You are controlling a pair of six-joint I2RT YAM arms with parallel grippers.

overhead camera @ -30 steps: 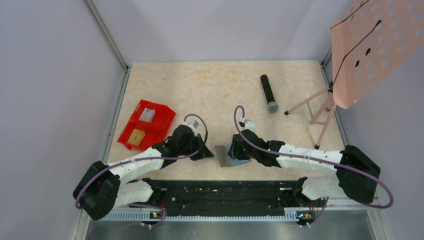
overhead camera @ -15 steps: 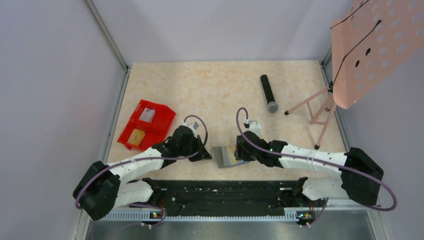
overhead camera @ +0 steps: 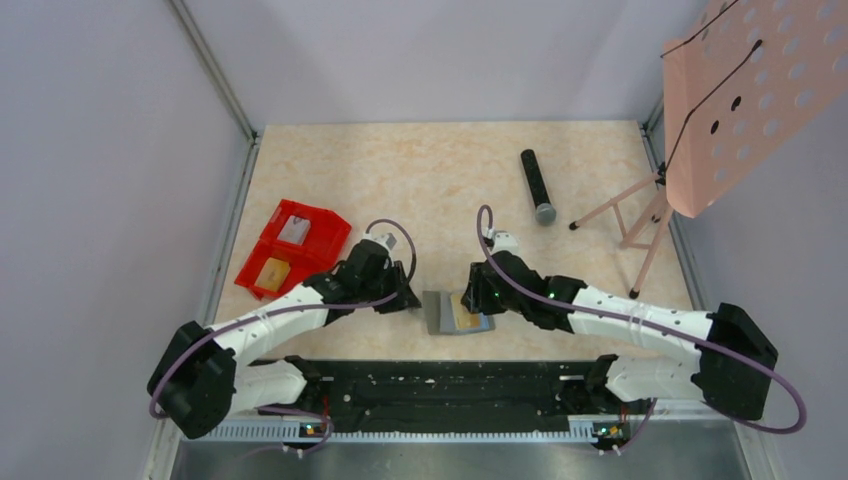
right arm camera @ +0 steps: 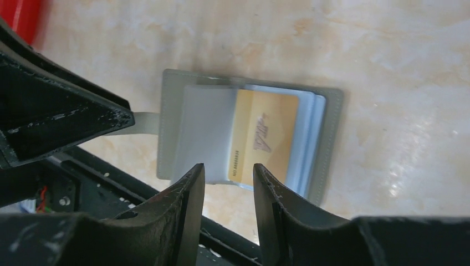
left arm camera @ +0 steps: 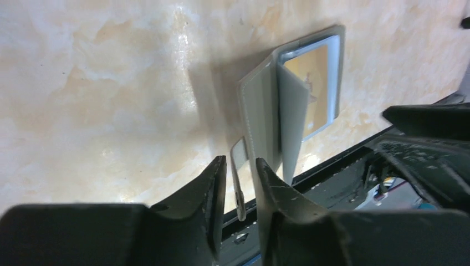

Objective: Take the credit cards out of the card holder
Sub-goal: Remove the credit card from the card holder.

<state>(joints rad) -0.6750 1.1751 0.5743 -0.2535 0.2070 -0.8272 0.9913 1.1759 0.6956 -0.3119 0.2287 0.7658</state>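
Note:
The grey card holder (overhead camera: 437, 313) lies open on the table between my two grippers. A gold credit card (right arm camera: 263, 136) shows in its right half, partly under a pale flap (right arm camera: 204, 130). Its closure strap (left arm camera: 238, 177) hangs loose between the parted jaws of my left gripper (left arm camera: 240, 163), with a gap on each side. My left gripper (overhead camera: 411, 301) sits just left of the holder. Over the holder's back right part my right gripper (right arm camera: 228, 169) is open and grips nothing; in the top view my right gripper (overhead camera: 470, 299) covers the holder's right part.
A red two-compartment bin (overhead camera: 293, 248) with small items stands at the left. A black microphone (overhead camera: 537, 186) lies at the back right. A pink music stand (overhead camera: 740, 100) has its legs (overhead camera: 625, 215) on the table. A black rail (overhead camera: 450, 385) runs along the near edge.
My left jaws have parted and let go of the strap. The holder now lies open with the gold card showing. My right gripper rose slightly over it.

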